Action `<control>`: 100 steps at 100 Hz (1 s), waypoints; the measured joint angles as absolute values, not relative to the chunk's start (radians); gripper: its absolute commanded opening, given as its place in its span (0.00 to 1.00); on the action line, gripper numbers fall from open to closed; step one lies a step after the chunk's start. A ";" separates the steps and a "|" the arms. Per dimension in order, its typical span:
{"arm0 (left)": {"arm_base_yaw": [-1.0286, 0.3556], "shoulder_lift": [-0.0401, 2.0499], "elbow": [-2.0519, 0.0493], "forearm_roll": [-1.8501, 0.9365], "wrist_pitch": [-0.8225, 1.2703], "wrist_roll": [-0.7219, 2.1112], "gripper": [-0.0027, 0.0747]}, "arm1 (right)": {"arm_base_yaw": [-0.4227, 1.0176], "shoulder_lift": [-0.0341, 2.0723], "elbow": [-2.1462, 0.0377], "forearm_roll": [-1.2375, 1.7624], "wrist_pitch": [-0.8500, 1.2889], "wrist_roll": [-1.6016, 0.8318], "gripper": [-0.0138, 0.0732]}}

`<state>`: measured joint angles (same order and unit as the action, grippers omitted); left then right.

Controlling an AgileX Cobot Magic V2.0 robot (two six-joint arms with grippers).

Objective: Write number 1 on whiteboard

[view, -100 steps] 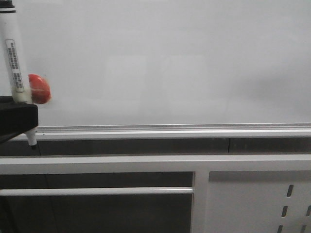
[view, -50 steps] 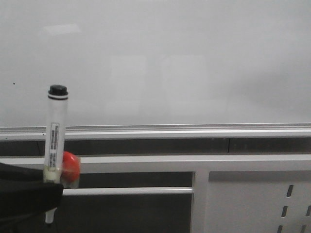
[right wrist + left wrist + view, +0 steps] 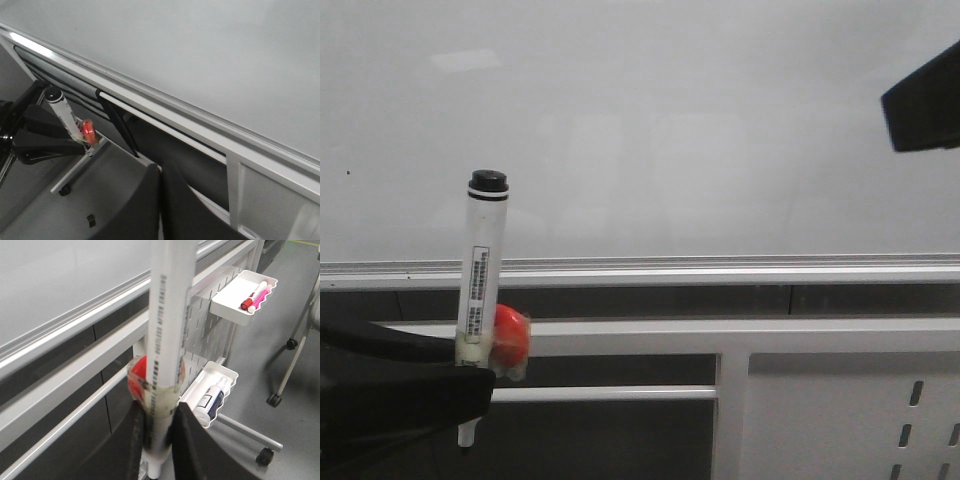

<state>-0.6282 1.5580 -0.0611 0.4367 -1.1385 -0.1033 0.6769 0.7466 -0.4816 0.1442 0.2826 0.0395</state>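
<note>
The whiteboard (image 3: 700, 130) is glossy white and fills the upper front view, with its silver rail (image 3: 670, 268) below. No number 1 stroke shows on it. My left gripper (image 3: 470, 385) at the lower left is shut on a white marker (image 3: 480, 270). The marker stands upright in front of the rail, black end up, tip down, with a red lump (image 3: 510, 335) taped to it. In the left wrist view my left gripper (image 3: 159, 415) clamps the marker barrel (image 3: 162, 340). My right gripper (image 3: 925, 100) is a dark shape at the upper right, before the board. In its wrist view (image 3: 160, 175) the jaws are closed and empty.
A tiny black dot (image 3: 347, 172) sits on the board at far left. The white perforated frame (image 3: 840, 400) stands under the board. White trays hang on it, one with markers (image 3: 242, 292) and one with a spray bottle (image 3: 212, 395). A chair caster (image 3: 274, 400) is on the floor.
My left gripper dropped with the marker from board height to below the rail, then shifted right. My right gripper came into view at the upper right.
</note>
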 measured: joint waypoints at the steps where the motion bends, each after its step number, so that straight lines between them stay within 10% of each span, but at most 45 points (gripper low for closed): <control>1: -0.628 1.558 -0.061 0.437 -1.138 -0.104 0.01 | 0.682 0.749 -0.479 0.144 0.278 0.037 0.10; 75: -0.628 1.489 -0.094 0.549 -1.138 -0.152 0.01 | 0.881 0.843 -0.216 0.022 -0.345 0.011 0.11; 100: -0.628 1.489 -0.135 0.592 -1.138 -0.181 0.01 | 0.900 0.938 -0.216 0.000 -0.459 0.012 0.40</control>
<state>-0.6282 1.4894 -0.1352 0.5915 -1.1385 -0.1806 0.9004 0.9380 -0.2164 0.0000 -0.4586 0.0125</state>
